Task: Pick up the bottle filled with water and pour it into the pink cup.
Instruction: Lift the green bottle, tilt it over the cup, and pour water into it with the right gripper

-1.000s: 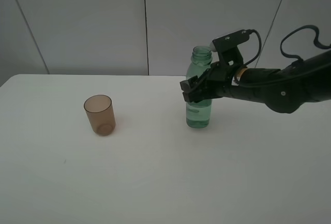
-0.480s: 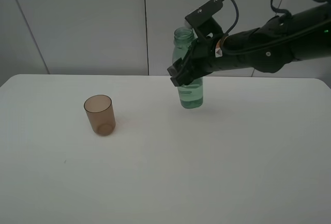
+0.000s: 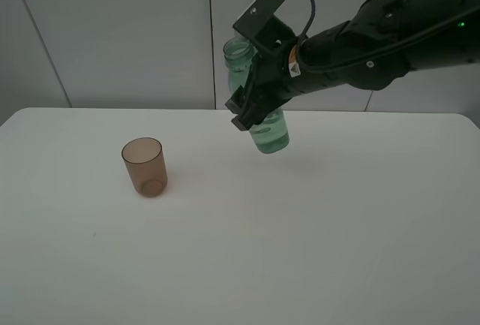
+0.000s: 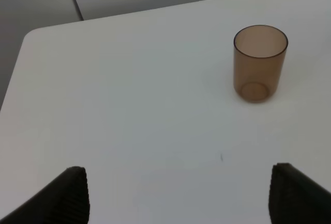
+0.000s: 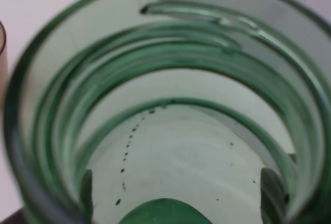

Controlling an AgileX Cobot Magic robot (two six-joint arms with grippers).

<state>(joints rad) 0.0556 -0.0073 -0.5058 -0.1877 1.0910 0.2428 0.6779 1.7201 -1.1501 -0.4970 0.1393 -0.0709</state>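
R gripper (image 3: 252,109) clamped on tilted bottle (image 3: 270,136), held clear of table (image 3: 337,250); pink cup (image 3: 144,166) upright nearer left edge; L gripper (image 4: 178,195) jaws wide apart.

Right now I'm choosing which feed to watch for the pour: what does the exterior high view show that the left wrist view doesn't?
Only exterior high: the bottle, tilted and clear of the table, clamped in the right gripper. Only left wrist: the left gripper, spread wide with nothing between its tips. Both: the pink cup, upright on the white table.
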